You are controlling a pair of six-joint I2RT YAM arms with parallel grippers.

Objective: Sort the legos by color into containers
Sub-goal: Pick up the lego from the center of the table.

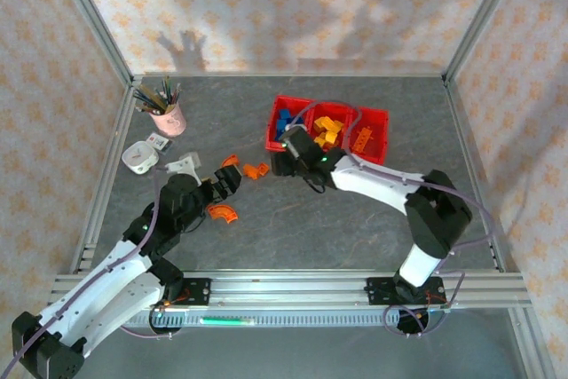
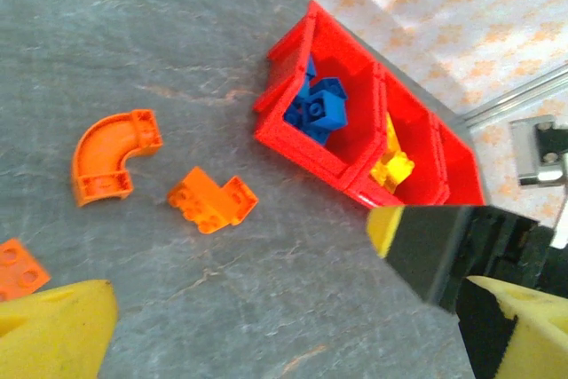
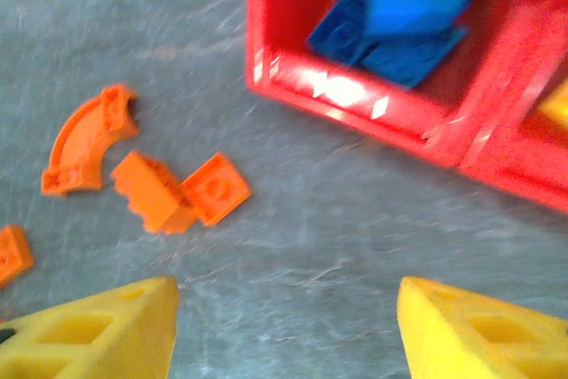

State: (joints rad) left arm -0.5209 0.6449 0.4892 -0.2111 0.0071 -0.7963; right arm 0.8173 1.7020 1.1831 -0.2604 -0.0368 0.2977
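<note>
Top external view has the grey worktop (image 1: 355,228) taking up most of what I can see, and toward its far side sit the containers (image 1: 382,114), three red bins joined in a row. Both arms reach in towards the same patch: the right claw (image 1: 284,159) hangs just beside the near corner of the leftmost bin, the left claw (image 1: 227,182) a little way off to its left, and loose legos (image 1: 257,169) lie between them. From each wrist camera the yellow fingers (image 3: 89,335) stand apart with nothing between them, so both claws are empty. What worries me is that crowding: if both go for the orange pieces together the arms could knock one another, and the right claw is close enough to the bin wall to shove the whole row. The orange block (image 3: 155,191) also touches a flat orange square (image 3: 216,188), so a pinch on one may drag or flick the other, and the orange arch (image 3: 84,139) beside them looks an awkward curved shape to hold. As for the bins, the left one holds blue blocks (image 2: 315,108), the middle one yellow blocks (image 2: 392,166), and the right one at least one orange piece (image 1: 362,138). All that I can see left on the worktop is orange, so the sorting looks well along.
</note>
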